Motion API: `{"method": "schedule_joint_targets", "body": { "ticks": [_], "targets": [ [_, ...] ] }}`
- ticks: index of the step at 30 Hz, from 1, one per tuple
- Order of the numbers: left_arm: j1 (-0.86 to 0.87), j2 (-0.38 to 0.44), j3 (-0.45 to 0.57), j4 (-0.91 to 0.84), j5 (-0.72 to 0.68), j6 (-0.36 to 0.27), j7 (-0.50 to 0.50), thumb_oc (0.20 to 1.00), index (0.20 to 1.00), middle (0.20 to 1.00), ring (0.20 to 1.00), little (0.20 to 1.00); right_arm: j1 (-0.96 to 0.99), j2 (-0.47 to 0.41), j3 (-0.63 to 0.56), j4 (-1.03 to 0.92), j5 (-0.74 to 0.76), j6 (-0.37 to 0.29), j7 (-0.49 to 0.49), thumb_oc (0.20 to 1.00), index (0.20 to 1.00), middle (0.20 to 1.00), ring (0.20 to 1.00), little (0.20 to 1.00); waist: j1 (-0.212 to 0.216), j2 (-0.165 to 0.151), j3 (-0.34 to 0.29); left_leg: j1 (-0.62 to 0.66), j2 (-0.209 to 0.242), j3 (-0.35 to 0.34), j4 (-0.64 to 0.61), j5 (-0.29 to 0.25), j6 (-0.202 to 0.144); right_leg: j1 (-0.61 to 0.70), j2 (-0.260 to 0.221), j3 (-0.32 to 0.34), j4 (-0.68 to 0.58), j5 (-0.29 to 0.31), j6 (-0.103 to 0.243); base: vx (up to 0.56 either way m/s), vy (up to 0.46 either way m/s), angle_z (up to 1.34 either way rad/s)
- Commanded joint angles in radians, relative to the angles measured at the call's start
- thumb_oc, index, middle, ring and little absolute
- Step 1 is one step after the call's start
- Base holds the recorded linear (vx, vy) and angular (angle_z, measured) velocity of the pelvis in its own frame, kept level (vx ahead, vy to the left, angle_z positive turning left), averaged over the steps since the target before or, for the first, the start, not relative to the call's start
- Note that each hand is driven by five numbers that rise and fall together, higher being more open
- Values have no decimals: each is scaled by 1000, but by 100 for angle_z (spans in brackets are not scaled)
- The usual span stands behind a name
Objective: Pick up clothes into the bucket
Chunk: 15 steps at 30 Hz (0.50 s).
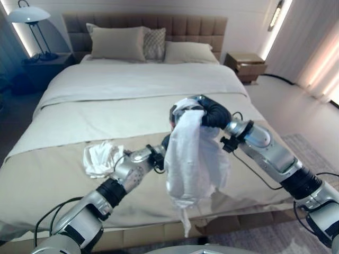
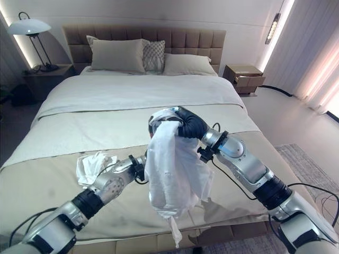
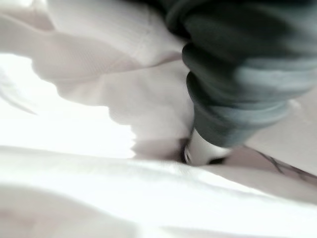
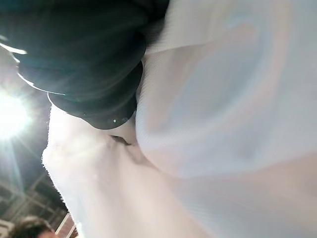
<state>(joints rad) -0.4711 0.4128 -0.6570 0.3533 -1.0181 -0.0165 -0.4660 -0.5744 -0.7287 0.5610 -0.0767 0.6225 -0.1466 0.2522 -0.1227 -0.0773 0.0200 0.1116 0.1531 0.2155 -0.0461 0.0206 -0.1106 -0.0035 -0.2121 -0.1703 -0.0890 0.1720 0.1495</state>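
A white garment (image 1: 193, 159) hangs in the air over the bed's foot, its lower end dangling past the mattress edge. My right hand (image 1: 212, 112) is shut on its top, with the cloth bunched over the fingers; the right wrist view has the fabric (image 4: 223, 99) pressed against the dark cover (image 4: 74, 54). My left hand (image 1: 164, 143) reaches in behind the hanging garment, which hides its fingers. In the left wrist view, white cloth (image 3: 114, 79) lies right against that hand. A second crumpled white cloth (image 1: 100, 157) lies on the beige bedspread to the left.
The wide bed (image 1: 132, 106) has pillows (image 1: 116, 42) at its headboard. A lamp (image 1: 29, 16) stands on the left nightstand and a wooden nightstand (image 1: 244, 64) sits at the right. A pale curved rim (image 1: 196, 248) shows at the bottom edge.
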Motion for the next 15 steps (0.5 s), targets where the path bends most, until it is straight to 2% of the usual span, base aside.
{"method": "schedule_joint_targets", "body": {
  "ticks": [1, 10, 12, 15],
  "targets": [
    [-20, -24, 73, 57, -41, -57, -8, 200, 200, 200, 200, 200, -70, 17, -87, -28, 51, -61, -14, 200, 200, 200, 200, 200, 8, -25, 8, -70, 18, -40, 82, -1, 2, 67, -57, -18, 38, -30, 78, 0, 0, 0],
    [142, -51, 249, -41, -122, -73, 20, 200, 200, 200, 200, 200, 114, 51, -260, 38, -8, -54, -52, 200, 200, 200, 200, 200, 36, -25, 24, -83, 19, -60, 95, 0, 6, 76, -55, -35, 40, -38, 71, 0, 0, 0],
    [174, -48, 282, -81, -133, -84, 35, 200, 200, 200, 200, 200, 148, 74, -292, 66, -33, -55, -74, 1000, 1000, 1000, 1000, 1000, 40, -24, 29, -84, 20, -63, 96, 1, 6, 78, -53, -36, 41, -41, 69, 0, 0, 0],
    [220, -45, 312, -125, -136, -92, 50, 200, 200, 200, 200, 200, 177, 96, -317, 88, -36, -53, -78, 1000, 1000, 1000, 1000, 1000, 46, -24, 35, -82, 20, -64, 95, 1, 8, 80, -52, -36, 40, -43, 66, 0, 0, 0]
  ]
}}
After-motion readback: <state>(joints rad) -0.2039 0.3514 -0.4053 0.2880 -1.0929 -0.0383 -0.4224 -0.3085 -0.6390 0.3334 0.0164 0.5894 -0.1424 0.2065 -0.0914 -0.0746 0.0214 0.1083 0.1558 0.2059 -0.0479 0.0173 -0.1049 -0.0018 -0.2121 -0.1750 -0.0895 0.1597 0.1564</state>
